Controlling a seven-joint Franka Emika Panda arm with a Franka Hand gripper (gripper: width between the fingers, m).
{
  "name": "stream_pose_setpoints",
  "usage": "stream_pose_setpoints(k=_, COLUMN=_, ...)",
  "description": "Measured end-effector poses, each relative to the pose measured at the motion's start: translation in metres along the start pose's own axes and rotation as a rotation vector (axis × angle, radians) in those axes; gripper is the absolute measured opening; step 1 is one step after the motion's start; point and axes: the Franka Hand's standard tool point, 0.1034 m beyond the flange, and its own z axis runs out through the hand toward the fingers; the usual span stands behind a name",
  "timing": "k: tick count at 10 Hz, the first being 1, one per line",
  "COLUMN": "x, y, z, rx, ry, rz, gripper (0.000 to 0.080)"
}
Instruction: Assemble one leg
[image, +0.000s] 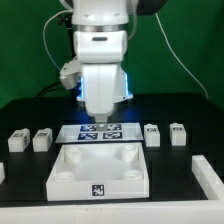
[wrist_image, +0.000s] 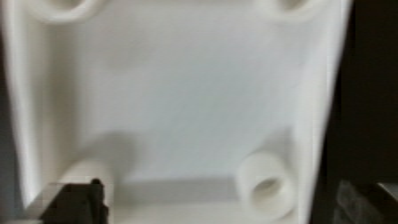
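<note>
Four small white legs with tags lie on the black table in the exterior view: two at the left (image: 17, 141) (image: 42, 139) and two at the right (image: 152, 134) (image: 178, 133). The large white square plate (image: 62, 178) with round corner sockets lies in front. My gripper (image: 99, 119) hangs above the marker board (image: 100, 133), just behind the plate. In the wrist view the plate (wrist_image: 178, 90) fills the picture, with a socket (wrist_image: 267, 183) near the gripper (wrist_image: 222, 205). The dark fingertips (wrist_image: 79, 201) stand wide apart with nothing between them. No leg shows in the wrist view.
A white part (image: 206, 177) lies at the exterior view's right front edge, and another white piece (image: 2, 172) shows at the left edge. A green wall stands behind the arm.
</note>
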Motion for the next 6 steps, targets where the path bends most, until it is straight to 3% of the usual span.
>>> stream_pose_setpoints(k=1, x=-0.004, y=-0.008, z=0.012, rx=0.010, ry=0.004, rz=0.009, gripper=0.0650)
stream_pose_setpoints(k=3, x=-0.007, y=-0.012, z=0.033, rx=0.005, ry=0.018, rz=0.028, gripper=0.0650)
stream_pose_setpoints(k=6, x=-0.009, y=-0.011, z=0.037, rx=0.000, ry=0.021, rz=0.038, gripper=0.0650)
